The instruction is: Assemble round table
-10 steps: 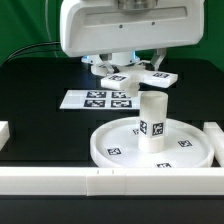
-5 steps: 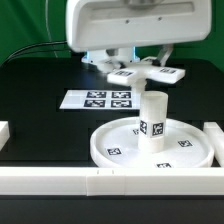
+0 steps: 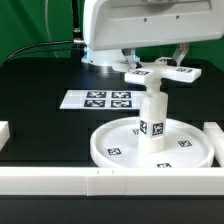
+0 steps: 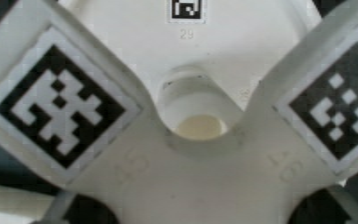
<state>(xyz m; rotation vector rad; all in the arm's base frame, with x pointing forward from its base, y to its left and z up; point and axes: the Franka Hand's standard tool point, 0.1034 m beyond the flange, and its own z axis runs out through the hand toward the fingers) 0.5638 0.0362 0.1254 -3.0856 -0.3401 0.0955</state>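
The large rimmed round disc (image 3: pixel 106 152) lies on the black table near the front. The short cylindrical leg (image 3: pixel 152 120) stands upright on its middle. My gripper (image 3: pixel 152 64) is shut on the cross-shaped four-armed piece (image 3: pixel 160 76) and holds it in the air, just above the leg's top and slightly behind it. In the wrist view the cross-shaped piece (image 4: pixel 194 160) fills the picture, with tagged arms on both sides and the round leg showing between them. My gripper (image 4: pixel 197 205) clamps the piece between its fingers (image 4: pixel 44 205).
The marker board (image 3: pixel 100 99) lies flat on the table at the exterior view's left of the leg. Long white border rails run along the front (image 3: pixel 100 182), with rail ends at the left (image 3: pixel 5 135) and right (image 3: pixel 214 135).
My gripper has carried the cross-shaped piece toward the exterior view's right, from behind the marker board to a spot over the leg. The disc and leg have not moved.
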